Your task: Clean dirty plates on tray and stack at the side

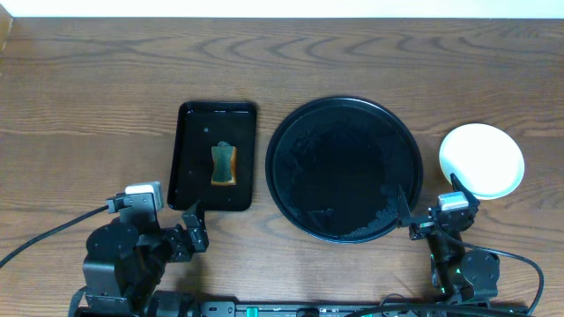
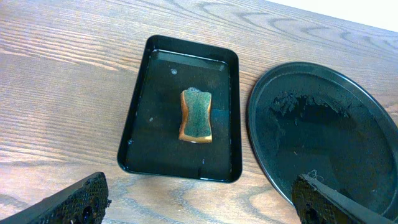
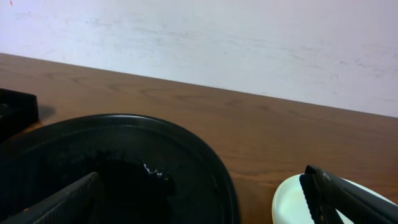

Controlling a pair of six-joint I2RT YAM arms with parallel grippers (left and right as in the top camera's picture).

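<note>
The large round black tray [image 1: 345,167] sits mid-table with no plates on it, only wet foam traces; it also shows in the left wrist view [image 2: 323,137] and the right wrist view [image 3: 124,168]. A stack of pale plates [image 1: 481,160] rests on the bare wood to the tray's right, its rim visible in the right wrist view [image 3: 292,202]. How many plates are stacked I cannot tell. My left gripper [image 1: 196,231] is open and empty near the front edge; its fingers show in its own view [image 2: 199,202]. My right gripper [image 1: 429,211] is open and empty between tray and plates [image 3: 205,202].
A smaller rectangular black tray [image 1: 213,157] left of the round tray holds a green-and-yellow sponge [image 1: 224,165], also in the left wrist view [image 2: 196,114]. Cables run along the front edge.
</note>
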